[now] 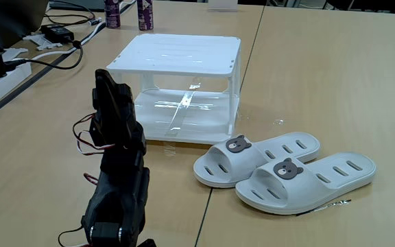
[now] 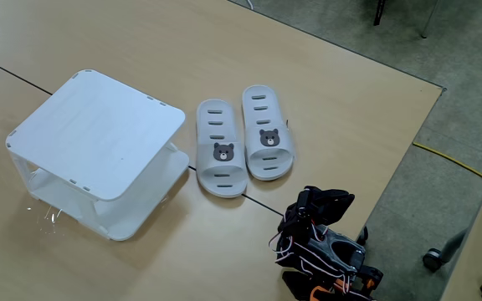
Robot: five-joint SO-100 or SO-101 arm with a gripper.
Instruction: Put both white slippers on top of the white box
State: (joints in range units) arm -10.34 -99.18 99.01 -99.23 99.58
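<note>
Two slippers [image 2: 221, 153] [image 2: 265, 134] lie side by side mid-desk, just beside the box [image 2: 99, 134], toes toward the folded arm [image 2: 320, 242] at the desk edge; tool shut and empty.

One fixed view is taken from well above the table, just behind the folded black arm [image 1: 118, 171], facing across the wooden table [image 1: 321, 75]; the white box [image 1: 177, 55] is seen beyond the arm and the white slippers [image 1: 286, 171] to its right, at close range. Another fixed view is taken from high above, angled down, with the arm [image 2: 320, 242] at the lower edge. The arm, box [image 2: 99, 134], slippers [image 2: 241, 138] and table [image 2: 224, 33] are shared by both fixed views.
</note>
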